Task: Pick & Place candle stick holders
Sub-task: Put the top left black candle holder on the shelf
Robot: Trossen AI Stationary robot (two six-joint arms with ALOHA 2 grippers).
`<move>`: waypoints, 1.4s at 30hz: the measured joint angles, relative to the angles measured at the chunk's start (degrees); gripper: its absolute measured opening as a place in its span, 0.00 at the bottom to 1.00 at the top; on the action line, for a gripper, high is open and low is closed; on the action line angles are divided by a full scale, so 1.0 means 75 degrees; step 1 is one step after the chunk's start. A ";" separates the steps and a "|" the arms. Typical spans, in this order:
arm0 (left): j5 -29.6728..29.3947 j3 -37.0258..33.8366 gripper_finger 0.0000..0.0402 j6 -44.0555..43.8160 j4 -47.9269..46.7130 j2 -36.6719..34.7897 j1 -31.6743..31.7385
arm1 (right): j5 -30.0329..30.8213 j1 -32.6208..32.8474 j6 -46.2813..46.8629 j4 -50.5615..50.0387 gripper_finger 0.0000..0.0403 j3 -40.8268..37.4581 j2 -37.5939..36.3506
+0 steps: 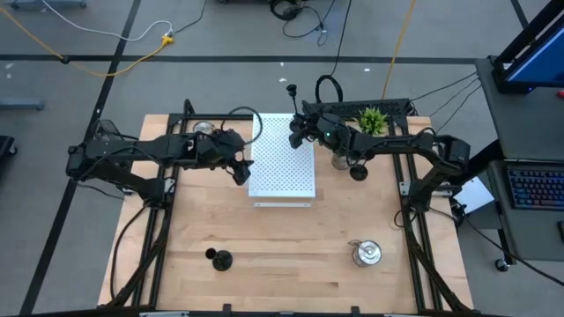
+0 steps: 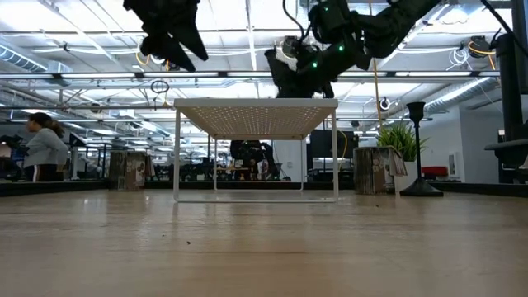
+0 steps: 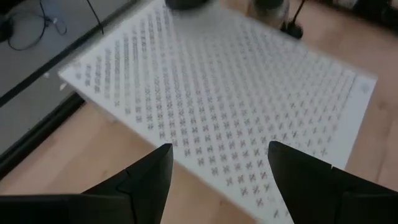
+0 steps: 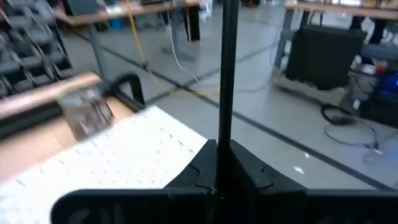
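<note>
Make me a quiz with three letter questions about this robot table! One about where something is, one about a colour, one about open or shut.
1. The white rack sits: A between both arms; B on the floor; C at the table's near edge.
2. The candle stick holder in the right end effector is: A silver; B black; C green.
3. The left end effector is: A open; B gripping a holder; C shut, empty.

A: arms flank it. B: dark stem in shut fingers. A: fingers apart, nothing between.

Dark jointed arms (image 1: 141, 158), black cables, green LEDs
</note>
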 joint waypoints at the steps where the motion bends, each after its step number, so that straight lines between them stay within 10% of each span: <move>1: -0.0001 -0.0098 0.68 0.0003 0.0031 -0.0133 0.0036 | 0.0000 -0.0044 -0.0005 -0.0018 0.02 -0.0003 0.0003; 16: 0.1183 -0.2037 0.68 0.0044 0.2692 -0.2001 0.0822 | -0.0096 -0.0325 0.0204 0.1436 0.02 -0.0940 -0.0014; 42: 0.1621 -0.2228 0.68 0.0122 0.2907 -0.2014 0.1065 | -0.0423 -0.0346 -0.0239 0.1900 0.02 -0.0933 0.0292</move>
